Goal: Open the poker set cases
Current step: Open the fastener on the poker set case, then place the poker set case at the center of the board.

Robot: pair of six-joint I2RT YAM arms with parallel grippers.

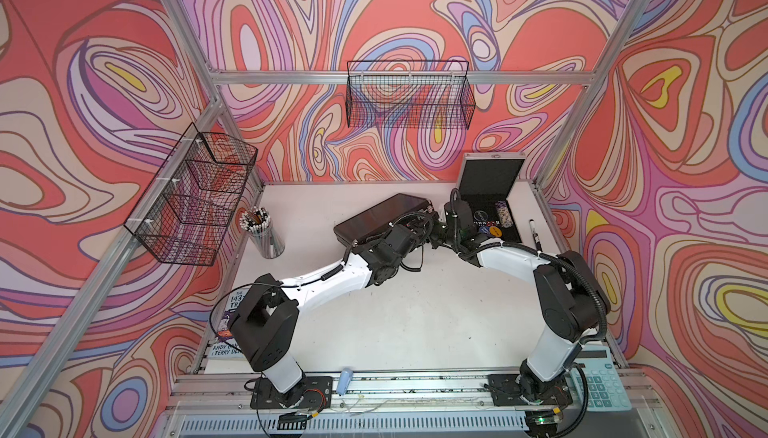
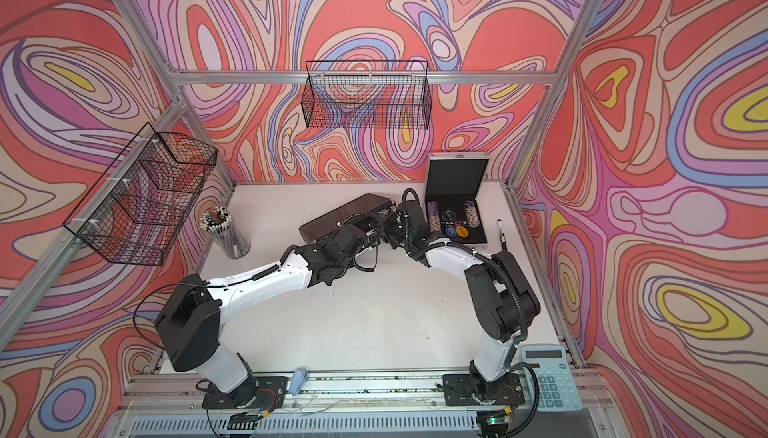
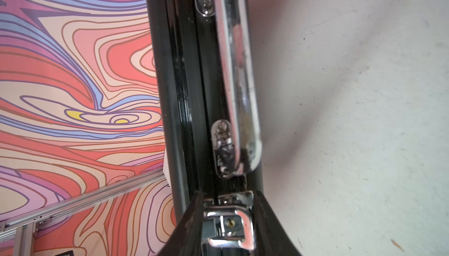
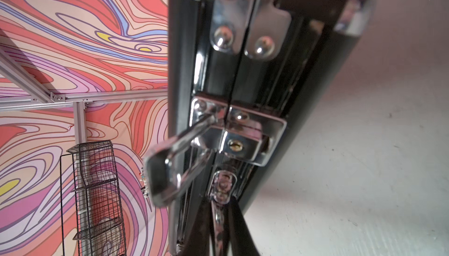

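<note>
Left wrist view: left gripper (image 3: 227,200) clamped on a chrome latch (image 3: 229,226) of the closed black case (image 1: 382,215) at centre — right gripper (image 4: 220,208) pinching its handle (image 4: 218,219) — silver case (image 1: 490,176) open in the far right corner.

L arm (image 1: 328,278) & R arm (image 1: 511,259): we had both bent inward, low | L gripper (image 3: 228,220): jaws narrow, pinching | R gripper (image 4: 220,225): clamped tight

Bright, even light; soft shadows on table (image 1: 415,332); top views warped at edges; raised latch (image 4: 165,169) blurred, chrome glare
</note>
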